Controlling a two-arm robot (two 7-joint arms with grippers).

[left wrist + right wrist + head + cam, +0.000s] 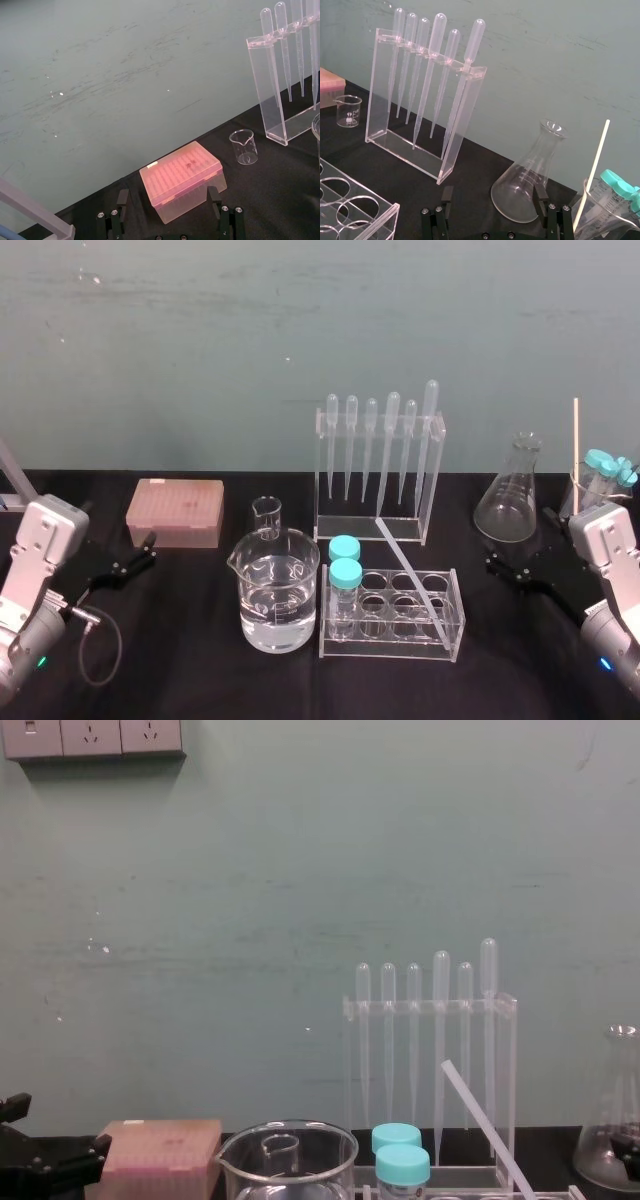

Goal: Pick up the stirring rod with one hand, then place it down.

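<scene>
Judging from how things lie, the pick-up has not begun. On the black table (190,640) both arms sit at the near corners. The left gripper (168,190) is at about eight o'clock from the table's middle and the right gripper (493,188) at about four o'clock. Each has its jaws spread apart and holds nothing, so the whole task is left: reach, grasp, lift, set down.

The test-tube rack (400,650) stands near the centre, at six o'clock from the pipette stand (437,480). The stirring rod (410,580) leans in that rack. Its foot is low at the rack's five-o'clock corner and its top slants toward eleven o'clock, ending close by the stand's base; I cannot tell if they touch. It is a thin, straight, translucent whitish rod of even thickness. The chest view shows a flat-cut top. It lies well apart from both grippers.
</scene>
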